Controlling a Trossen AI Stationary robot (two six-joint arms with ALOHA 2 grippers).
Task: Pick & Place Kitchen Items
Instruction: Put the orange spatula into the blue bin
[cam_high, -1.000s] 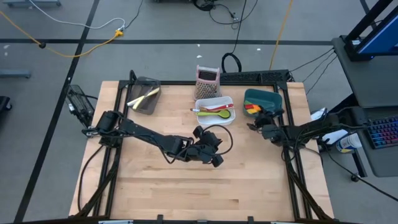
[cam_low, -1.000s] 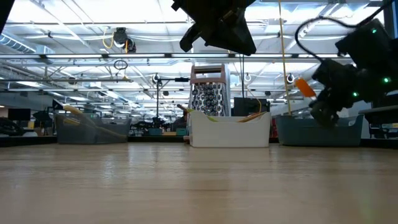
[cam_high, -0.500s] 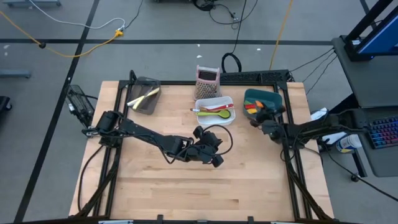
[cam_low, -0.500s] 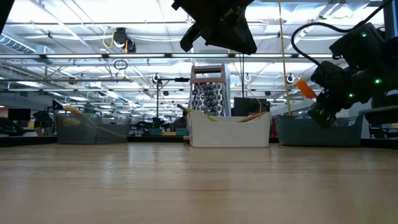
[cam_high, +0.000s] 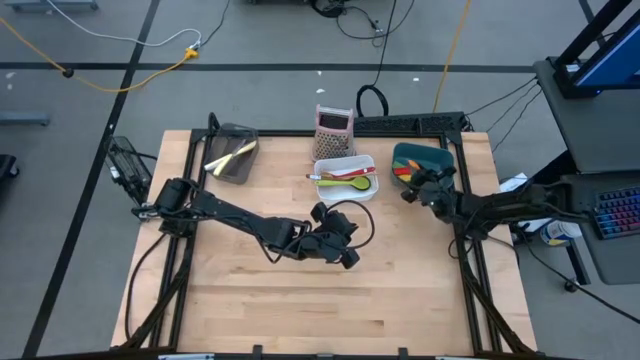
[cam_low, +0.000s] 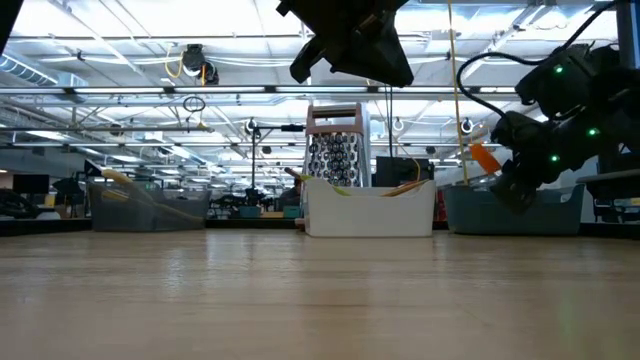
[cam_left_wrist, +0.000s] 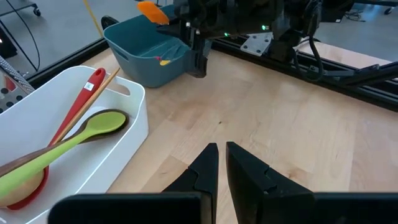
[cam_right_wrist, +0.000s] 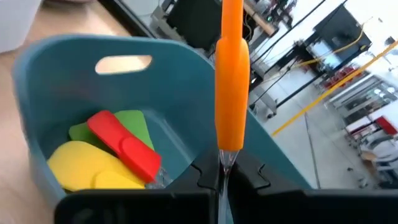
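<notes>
My right gripper (cam_high: 412, 188) is at the near edge of the teal bin (cam_high: 422, 158), shut on a spatula with a clear handle and an orange head (cam_right_wrist: 231, 74), which also shows in the low view (cam_low: 485, 158). Yellow, red and green spatula heads (cam_right_wrist: 115, 152) lie in the teal bin. The white bin (cam_left_wrist: 134, 102) holds a green spoon (cam_left_wrist: 93, 127), a red spoon and a wooden one. My left gripper (cam_left_wrist: 219, 163) hangs above the middle of the table (cam_high: 340, 240), fingers together and holding nothing. My right gripper pinches the spatula's clear handle (cam_right_wrist: 222, 163) between its two fingers, just below the orange head. The spatula runs on in line with the fingers, head outward, toward the teal bin. It is lifted clear and touches neither bin nor table.
A pink-and-silver grater (cam_high: 333, 125) stands behind the white bin. A dark mesh bin (cam_high: 232, 155) with pale utensils sits at the far left. Bare wood (cam_high: 300, 300) fills the near half of the table.
My right gripper has swung toward the table's far edge and the teal bin, turning as it went, with the orange spatula still between its fingers and clear of everything.
</notes>
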